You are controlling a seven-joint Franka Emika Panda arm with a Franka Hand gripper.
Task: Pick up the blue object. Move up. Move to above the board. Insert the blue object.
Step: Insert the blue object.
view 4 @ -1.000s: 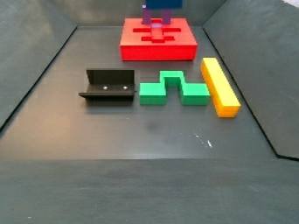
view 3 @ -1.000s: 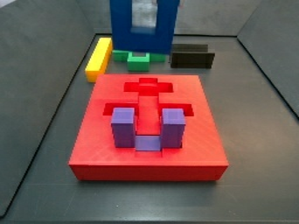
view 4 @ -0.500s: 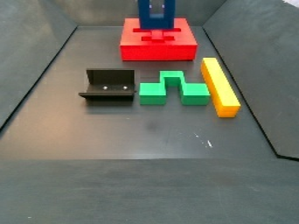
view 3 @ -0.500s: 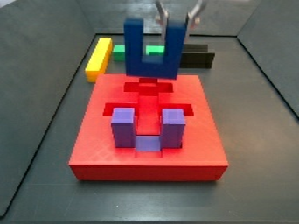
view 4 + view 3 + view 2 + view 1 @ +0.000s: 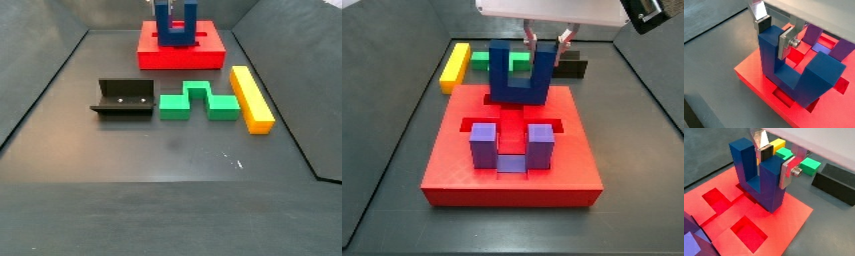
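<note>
One gripper [image 5: 773, 157] clamps a prong of the blue object [image 5: 759, 174] over the board [image 5: 510, 146].
Prongs upright, its base meets a recess at the board's far end; a purple U-shaped block [image 5: 510, 147] fills the near recess.

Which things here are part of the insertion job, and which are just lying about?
Part of the job:
- blue object, a prong clamped in the gripper, base down at the board
- board
- purple block, seated in the board

Lying about:
- green block
- yellow bar
- fixture
</note>
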